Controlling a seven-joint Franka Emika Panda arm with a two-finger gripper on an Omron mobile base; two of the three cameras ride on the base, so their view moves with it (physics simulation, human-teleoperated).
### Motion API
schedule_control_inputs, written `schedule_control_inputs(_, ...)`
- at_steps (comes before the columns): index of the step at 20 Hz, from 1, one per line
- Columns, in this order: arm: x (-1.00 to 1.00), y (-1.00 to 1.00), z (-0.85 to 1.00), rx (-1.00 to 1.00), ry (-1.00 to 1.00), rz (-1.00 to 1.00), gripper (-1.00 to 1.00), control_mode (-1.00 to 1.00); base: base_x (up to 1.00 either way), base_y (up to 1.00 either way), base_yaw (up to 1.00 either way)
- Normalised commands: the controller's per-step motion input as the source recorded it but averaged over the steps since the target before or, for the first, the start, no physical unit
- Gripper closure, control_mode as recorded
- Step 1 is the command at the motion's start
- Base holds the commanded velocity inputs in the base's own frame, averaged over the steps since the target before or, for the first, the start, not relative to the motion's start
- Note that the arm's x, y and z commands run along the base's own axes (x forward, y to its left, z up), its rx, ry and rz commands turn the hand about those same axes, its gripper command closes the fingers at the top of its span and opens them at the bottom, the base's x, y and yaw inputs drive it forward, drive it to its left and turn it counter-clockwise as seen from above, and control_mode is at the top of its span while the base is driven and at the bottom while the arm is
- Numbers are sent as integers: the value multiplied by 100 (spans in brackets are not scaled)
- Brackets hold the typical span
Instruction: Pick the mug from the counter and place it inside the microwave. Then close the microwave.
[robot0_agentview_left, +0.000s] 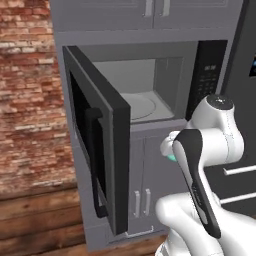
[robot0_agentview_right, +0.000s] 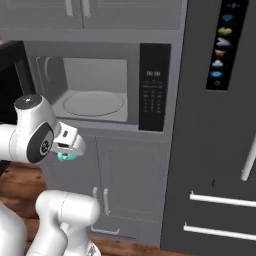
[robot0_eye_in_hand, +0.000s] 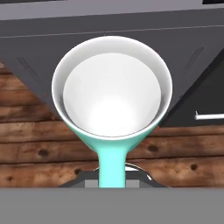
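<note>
The teal mug (robot0_eye_in_hand: 111, 87), white inside and empty, hangs in the air with its handle running down into my gripper (robot0_eye_in_hand: 112, 176), which is shut on that handle. A sliver of the mug (robot0_agentview_right: 66, 157) shows under my hand, below and in front of the microwave (robot0_agentview_right: 95, 85). The mug (robot0_agentview_left: 171, 158) also peeks out behind my forearm. The microwave door (robot0_agentview_left: 95, 145) stands swung wide open to the left, black handle facing out. Inside lies the bare round turntable (robot0_agentview_left: 137, 106). The counter is out of view.
A dark fridge (robot0_agentview_right: 220, 150) with long bar handles stands right of the microwave's keypad (robot0_agentview_right: 152, 92). Grey cabinet doors (robot0_agentview_right: 130, 185) sit below the microwave. A brick wall (robot0_agentview_left: 25, 90) and wooden floor (robot0_agentview_left: 40, 215) lie to the left.
</note>
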Motion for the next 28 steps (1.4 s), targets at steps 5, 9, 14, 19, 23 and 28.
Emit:
schedule_control_inputs(5,0,0,0,0,0,0,100,100,14,-11,-22)
schedule_control_inputs(9,0,0,0,0,0,0,100,100,3,-36,-7)
schedule_control_inputs(14,0,0,0,0,0,0,100,100,-10,0,0)
schedule_control_inputs(19,0,0,0,0,0,0,100,100,-6,9,0)
schedule_control_inputs(23,0,0,0,0,0,0,100,100,-28,24,0)
schedule_control_inputs(28,0,0,0,0,0,0,100,100,-3,7,0)
